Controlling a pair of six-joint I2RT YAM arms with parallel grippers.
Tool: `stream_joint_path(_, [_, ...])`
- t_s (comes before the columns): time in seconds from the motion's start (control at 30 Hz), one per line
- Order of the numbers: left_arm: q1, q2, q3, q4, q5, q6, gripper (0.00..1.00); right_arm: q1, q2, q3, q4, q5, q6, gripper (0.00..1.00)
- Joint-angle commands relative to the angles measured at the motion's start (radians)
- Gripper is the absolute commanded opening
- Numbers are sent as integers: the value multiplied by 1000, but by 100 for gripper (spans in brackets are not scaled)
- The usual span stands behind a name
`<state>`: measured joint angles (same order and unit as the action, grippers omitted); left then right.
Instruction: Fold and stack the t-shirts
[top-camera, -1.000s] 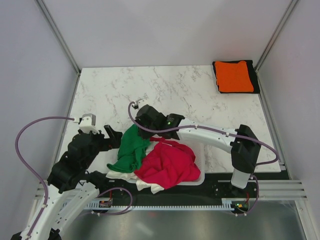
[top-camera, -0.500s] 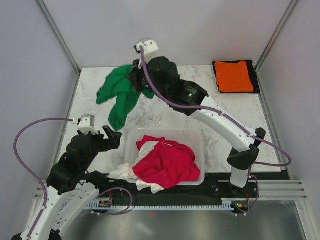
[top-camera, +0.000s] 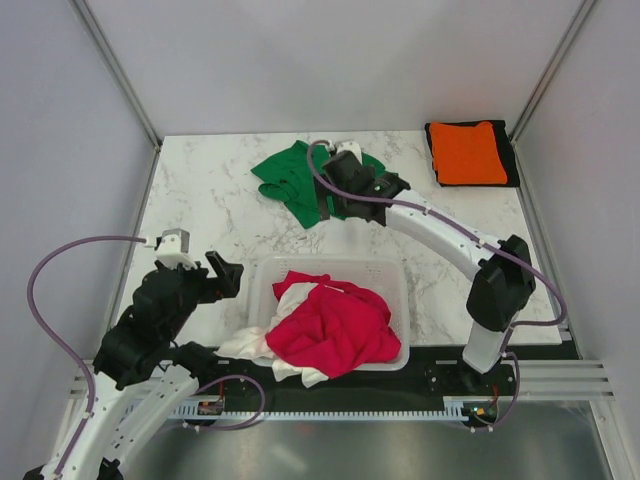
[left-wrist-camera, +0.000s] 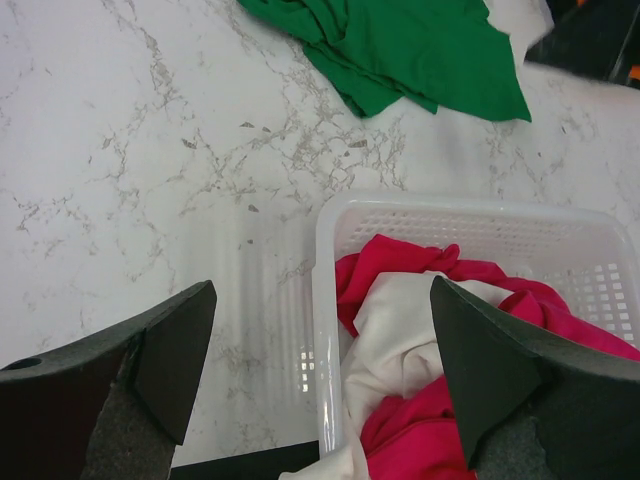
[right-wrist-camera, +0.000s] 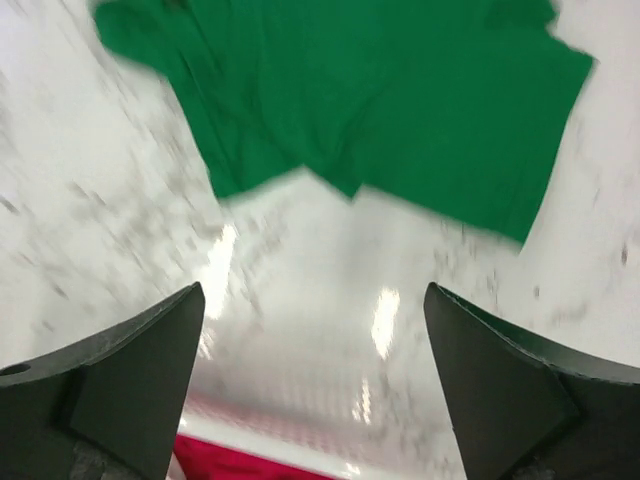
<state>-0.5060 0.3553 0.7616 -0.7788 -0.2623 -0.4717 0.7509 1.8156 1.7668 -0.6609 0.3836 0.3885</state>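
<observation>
Loosely rumpled green t-shirt (top-camera: 285, 175) on marble table (top-camera: 200, 190), left jaws open, right jaws open, empty

Inside a robotics lab test cell, a white-and-black left arm (top-camera: 150, 330) and right arm (top-camera: 440, 235) are sitting bolted to a metal rail (top-camera: 560, 375) at the near edge of a marble-patterned tabletop (top-camera: 200, 190). Plain pale wall panels (top-camera: 330, 60) on slanting aluminium posts (top-camera: 115, 65) are closing the bench in on three sides. Purple cables (top-camera: 50, 290) are looping from both arms, and a white slotted plastic basket (top-camera: 390, 270) is holding t-shirts (top-camera: 335, 330) between them.
</observation>
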Motion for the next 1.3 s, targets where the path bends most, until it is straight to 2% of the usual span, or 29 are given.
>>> stream_joint_path(0.0, [3,16,-4,44,-28,18,94,16,-215,-163,-2,-44,62,98])
stream_joint_path(0.1, [3,25,-2,44,-25,21,94,16,-320,-303,18,-193,41,98])
stream_joint_path(0.17, [3,27,-1,44,-25,21,94,16,-354,-375,-18,-239,39,98])
stream_joint_path(0.23, [3,24,-4,44,-25,21,94,16,-354,-385,-147,-166,61,98])
stream_joint_path(0.3, [3,25,-4,44,-26,19,94,16,-371,-403,-210,-67,110,98])
stream_joint_path(0.4, [3,27,-4,44,-26,19,93,16,-424,-461,-272,4,182,98])
stream_joint_path(0.63, [3,34,-4,44,-26,19,93,16,-429,-622,-324,-12,308,98])
stream_joint_path(0.8, [1,34,-5,44,-26,16,92,16,-429,-743,-281,-11,343,98])
stream_joint_path(0.83, [3,34,-4,44,-26,16,92,13,-435,-756,-275,-9,349,94])
stream_joint_path(0.87, [3,34,-5,44,-26,16,92,11,-440,-767,-267,-5,355,76])
stream_joint_path(0.93, [3,36,-7,44,-25,16,92,-7,-459,-799,-233,-11,377,55])
stream_joint_path(0.97, [3,39,-5,44,-25,16,92,-15,-470,-806,-224,-9,388,33])
stream_joint_path(1.07, [3,42,-7,44,-22,16,92,-54,-522,-823,-215,-5,423,3])
stream_joint_path(1.17, [3,42,-7,44,-22,16,92,-122,-587,-830,-229,6,434,0])
stream_joint_path(1.27, [3,45,-5,46,-20,16,92,-243,-665,-837,-244,-15,431,0])
